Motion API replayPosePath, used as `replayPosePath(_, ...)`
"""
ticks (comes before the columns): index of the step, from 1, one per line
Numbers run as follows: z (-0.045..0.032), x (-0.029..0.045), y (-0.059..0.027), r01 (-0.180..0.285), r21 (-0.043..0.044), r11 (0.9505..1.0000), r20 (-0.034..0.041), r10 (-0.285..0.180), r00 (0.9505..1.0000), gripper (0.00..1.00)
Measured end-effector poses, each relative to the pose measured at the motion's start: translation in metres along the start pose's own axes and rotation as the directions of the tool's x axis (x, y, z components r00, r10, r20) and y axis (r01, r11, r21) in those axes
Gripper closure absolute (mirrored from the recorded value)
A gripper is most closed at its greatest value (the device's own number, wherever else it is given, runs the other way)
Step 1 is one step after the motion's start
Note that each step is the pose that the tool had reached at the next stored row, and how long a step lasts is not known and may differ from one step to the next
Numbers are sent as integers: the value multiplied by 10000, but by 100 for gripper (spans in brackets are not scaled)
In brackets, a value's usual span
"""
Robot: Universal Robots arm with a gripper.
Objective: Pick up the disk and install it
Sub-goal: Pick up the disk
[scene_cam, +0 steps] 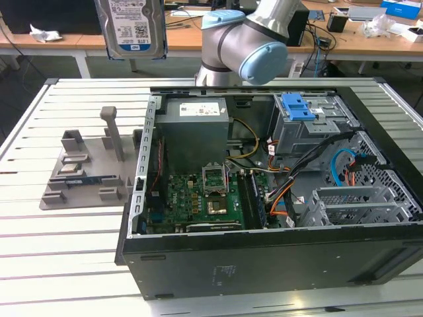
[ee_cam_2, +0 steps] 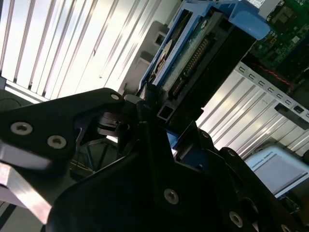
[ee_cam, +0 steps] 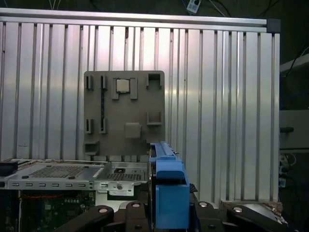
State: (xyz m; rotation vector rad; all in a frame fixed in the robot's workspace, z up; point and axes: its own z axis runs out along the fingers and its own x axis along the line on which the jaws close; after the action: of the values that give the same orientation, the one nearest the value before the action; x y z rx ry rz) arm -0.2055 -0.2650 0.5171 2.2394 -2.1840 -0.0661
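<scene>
The disk [scene_cam: 130, 26] hangs upright in the air, label toward the exterior camera. It is high above the far corner of the computer case [scene_cam: 264, 264], on the exterior view's left. In the second wrist view the pincer [ee_cam_2: 161, 121] is clenched on the disk [ee_cam_2: 190, 53] at one end, black fingers [ee_cam_2: 145, 125] pressed against its sides, and the connector edge and a blue side rail [ee_cam_2: 244, 19] reach away from the grasp. In the first wrist view the disk [ee_cam: 169, 188] shows edge-on, rail foremost, rising from between the pincer's parts.

The arm [scene_cam: 244, 39] stands behind the case's far wall. The case lies on its side on the slatted counter [scene_cam: 66, 264] with its interior exposed. Inside are the power-supply box [scene_cam: 195, 129] in the far corner below the disk, the green motherboard [scene_cam: 198, 198] nearer the camera, and a grey cage with a blue latch [scene_cam: 297, 109] toward the end on the exterior view's right. Outside the case, on the exterior view's left, sits a grey parts tray [scene_cam: 86, 172].

The step in hand looks like the carry toward the case. Doing it well probably means holding the grip firm and the disk square, since the rails likely have to meet their guides straight. The loose cables [scene_cam: 291, 178] around the cage could snag a tilted corner. Which bay is meant, I cannot tell.
</scene>
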Motion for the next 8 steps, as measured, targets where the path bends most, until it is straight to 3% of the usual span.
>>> replayPosePath(2, -6, 3, -132, 0, -6, 10000, 0, 0, 10000, 64)
replayPosePath(8, -17, 11, -425, 1, -22, 10000, 1, -1, 10000, 64)
